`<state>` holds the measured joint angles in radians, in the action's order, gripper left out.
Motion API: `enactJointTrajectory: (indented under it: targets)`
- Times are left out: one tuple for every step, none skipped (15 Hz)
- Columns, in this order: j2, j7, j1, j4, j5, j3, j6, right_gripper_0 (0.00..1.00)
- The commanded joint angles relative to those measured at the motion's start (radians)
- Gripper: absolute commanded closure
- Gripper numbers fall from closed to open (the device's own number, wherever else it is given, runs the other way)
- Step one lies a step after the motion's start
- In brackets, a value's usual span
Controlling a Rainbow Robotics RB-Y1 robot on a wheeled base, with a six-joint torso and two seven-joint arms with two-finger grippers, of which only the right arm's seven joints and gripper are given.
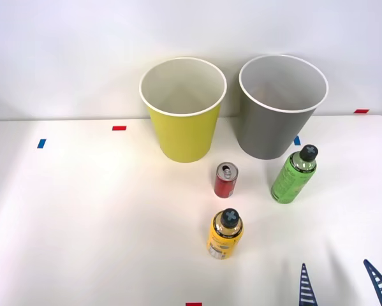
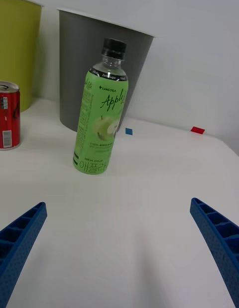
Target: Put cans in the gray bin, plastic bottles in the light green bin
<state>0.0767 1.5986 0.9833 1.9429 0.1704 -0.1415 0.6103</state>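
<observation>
Right now I see my right gripper spread wide, empty above the table, facing the upright green bottle before the gray bin.

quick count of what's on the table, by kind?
Bins: 2, light green bin and gray bin
Plastic bottles: 2, green bottle and yellow bottle
Cans: 1, red can
Total: 5
</observation>
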Motion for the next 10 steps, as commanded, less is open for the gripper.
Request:
enactJointTrajectory:
  targets:
    - [0.006, 0.011, 0.000, -0.038, -0.005, -0.015, 0.025, 0.00]
    - [0.014, 0.017, -0.002, -0.038, -0.020, -0.026, 0.039, 0.00]
    - [0.025, 0.021, -0.009, -0.038, -0.058, -0.043, 0.040, 0.00]
    - [0.043, 0.032, -0.025, -0.038, -0.111, -0.063, 0.040, 0.00]
    - [0.057, 0.038, -0.037, -0.038, -0.149, -0.075, 0.040, 0.00]
    - [0.072, 0.047, -0.054, -0.038, -0.197, -0.092, 0.039, 0.00]
    - [0.089, 0.057, -0.069, -0.038, -0.244, -0.113, 0.016, 0.00]
    - [0.097, 0.063, -0.081, -0.038, -0.273, -0.125, 0.003, 0.00]
    - [0.104, 0.072, -0.100, -0.044, -0.305, -0.139, 0.003, 0.00]
    - [0.114, 0.081, -0.117, -0.048, -0.338, -0.148, 0.000, 0.00]
